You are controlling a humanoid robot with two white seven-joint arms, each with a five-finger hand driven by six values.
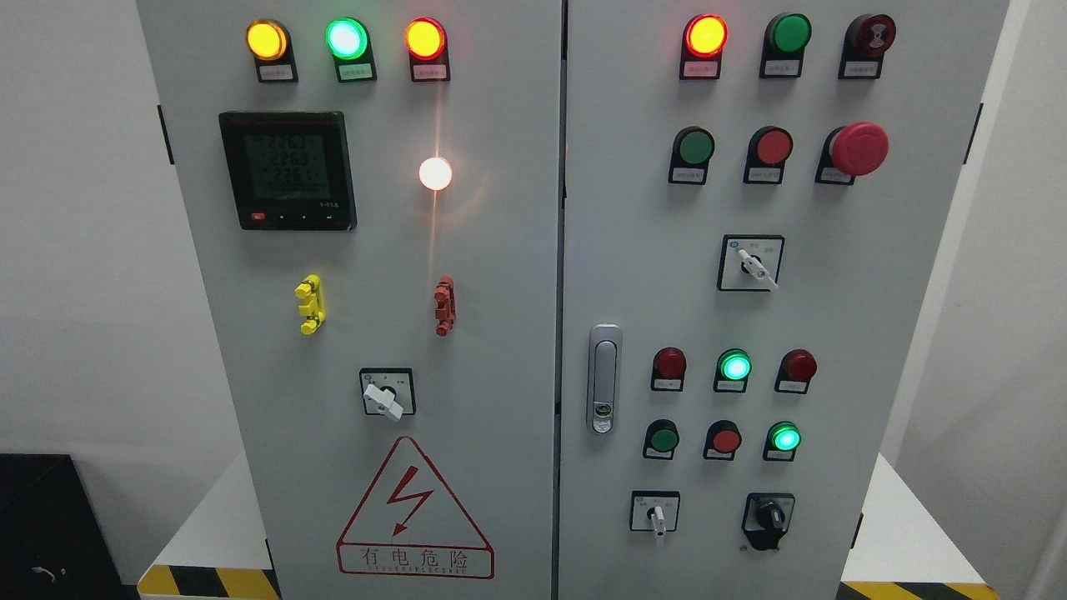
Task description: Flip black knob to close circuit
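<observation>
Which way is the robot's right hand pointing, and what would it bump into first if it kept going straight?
That cannot be told: neither hand shows in this picture, only the cabinet face. The black knob sits at the lower right of the right-hand door, with nothing in front of it as far as the picture shows.

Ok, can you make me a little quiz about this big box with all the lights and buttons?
1. True or false: the black knob sits at the bottom of the right door.
2. Which colour is the big mushroom button near the top right? A) red B) blue C) yellow
3. Fill in: the warning triangle with the lightning bolt is on the ____ door.

Key: 1 true. 2 A. 3 left. No robot hand shows in the head view yet, so the knob is untouched.
</observation>
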